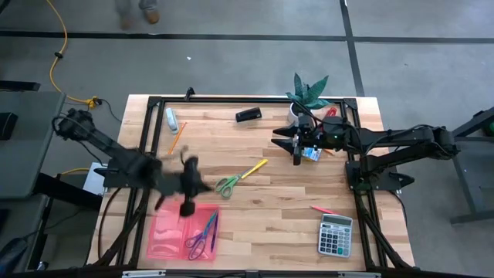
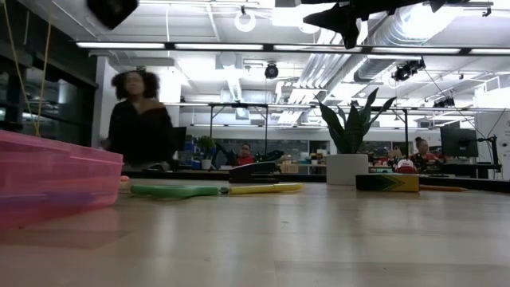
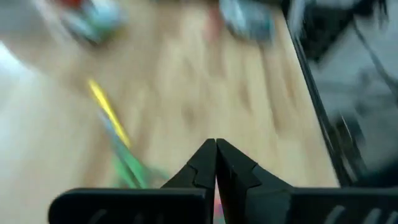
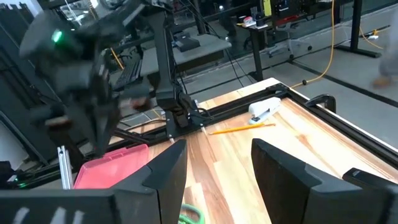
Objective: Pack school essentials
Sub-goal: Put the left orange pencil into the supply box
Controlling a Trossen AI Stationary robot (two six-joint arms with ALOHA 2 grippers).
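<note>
A pink tray (image 1: 166,235) lies at the table's near left and holds purple-handled scissors (image 1: 202,232) and a blue pencil (image 1: 214,232). Green-handled scissors (image 1: 228,184) and a yellow pencil (image 1: 253,170) lie flat at mid-table. An orange pencil (image 1: 177,139) lies far left and a red pencil (image 1: 323,209) near right. The small green-blue box (image 1: 312,154) rests on the table at the right. My left gripper (image 1: 189,189) is blurred, raised above the tray's far edge, and shut (image 3: 216,152). My right gripper (image 1: 297,152) hovers beside the box, open (image 4: 217,165).
A grey calculator (image 1: 336,234) sits near right. A black object (image 1: 248,115), a white stapler-like item (image 1: 171,118) and a potted plant (image 1: 309,93) stand along the far edge. A person (image 2: 139,123) stands beyond the table. Bare wood lies between the tray and the calculator.
</note>
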